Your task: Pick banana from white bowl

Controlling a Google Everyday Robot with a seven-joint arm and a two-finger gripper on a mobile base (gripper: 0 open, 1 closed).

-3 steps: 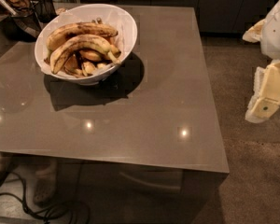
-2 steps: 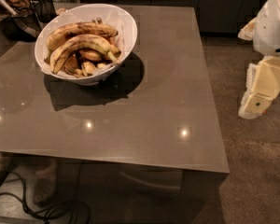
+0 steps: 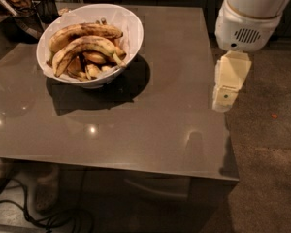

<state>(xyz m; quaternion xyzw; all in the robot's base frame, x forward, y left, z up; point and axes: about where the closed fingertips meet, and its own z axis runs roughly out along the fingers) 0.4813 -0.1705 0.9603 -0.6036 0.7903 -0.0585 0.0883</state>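
1. Here is the white bowl (image 3: 128,25), sitting on the far left part of the glossy grey-brown surface (image 3: 155,125) and throwing a dark shadow towards the right and front.
2. Inside it, right on top of the heap, lies the banana (image 3: 87,46). It is long, curved and yellow, with dark blotches at its left end and its pale stem pointing to the right wall of the bowl.
3. Just behind it lies a second, browner banana (image 3: 85,31), touching it along its back.
4. Underneath both, short banana pieces (image 3: 89,68) crowd the bottom of the bowl.
5. Over on the right, the white arm (image 3: 245,23) comes down from the top corner.
6. The cream-coloured claw (image 3: 224,100) hangs below it, pointing down at the right edge of the surface.
7. The claw is released, not clenched.
8. The claw is well apart from the bowl and the banana.
9. A dark wire container (image 3: 24,18) stands at the far left, just beside the bowl.
10. Black cables (image 3: 48,220) trail on the floor below the front edge.
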